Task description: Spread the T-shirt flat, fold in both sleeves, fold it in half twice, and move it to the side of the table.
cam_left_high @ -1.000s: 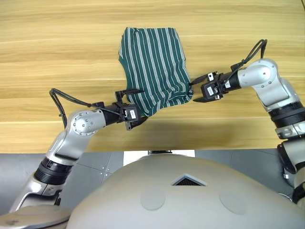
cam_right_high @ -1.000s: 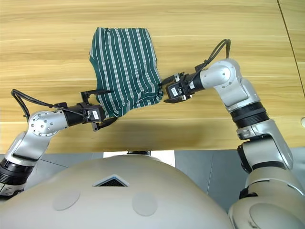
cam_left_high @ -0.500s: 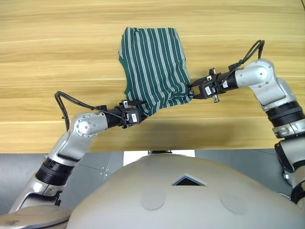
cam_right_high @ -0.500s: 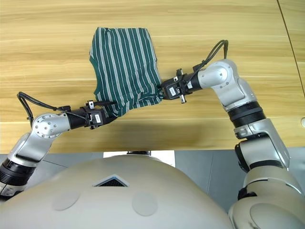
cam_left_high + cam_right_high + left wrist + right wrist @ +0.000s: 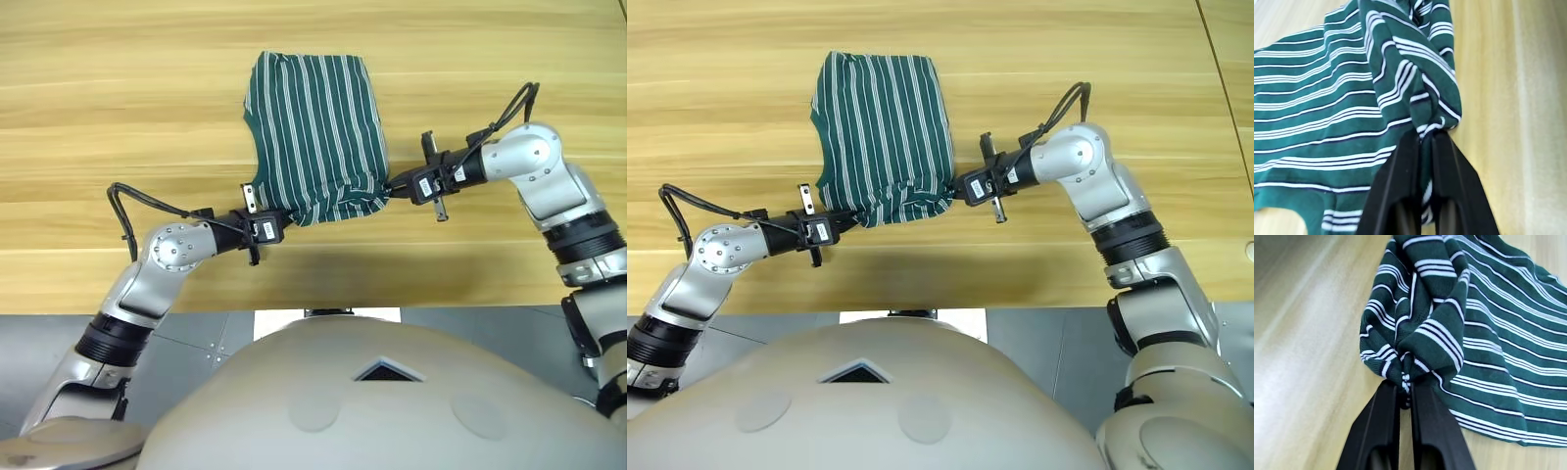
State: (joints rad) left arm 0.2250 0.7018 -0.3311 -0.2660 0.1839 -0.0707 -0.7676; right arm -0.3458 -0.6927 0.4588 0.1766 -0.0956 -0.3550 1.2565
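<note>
As the head views show it: the green striped T-shirt (image 5: 313, 127) lies on the wooden table (image 5: 118, 117) as a narrow folded panel, stripes and long axis running away from the robot.
Near edge, left eye view: bunched and seemingly raised a little off the wood, strung between the two arms.
Left gripper (image 5: 282, 217): at the near left corner, closed on the cloth.
Right gripper (image 5: 395, 183): at the near right corner, likewise clamped on fabric.
Right eye view: the same layout, with the far hem flat on the table and well apart from both grippers.
Left wrist view: the black jaws stand pressed together with a pinched fold of striped hem between them; the rest of the T-shirt (image 5: 1327, 98) fans out beyond the left gripper (image 5: 1422, 134).
Right wrist view: the jaws meet on a knot of gathered cloth at the right gripper (image 5: 1404, 387), and the T-shirt (image 5: 1498, 333) spreads away from it across the table.
Fold state: I cannot tell for sure whether the sleeves are tucked; the plain rectangular outline suggests they are.
Key relation: most of the T-shirt lies ahead of both grippers, farther from the robot, each arm on its own corner and the left nearer than the right.
Likely next move: carry the near edge forward along the long axis to the far hem, both corners level so the fold lands square.
</note>
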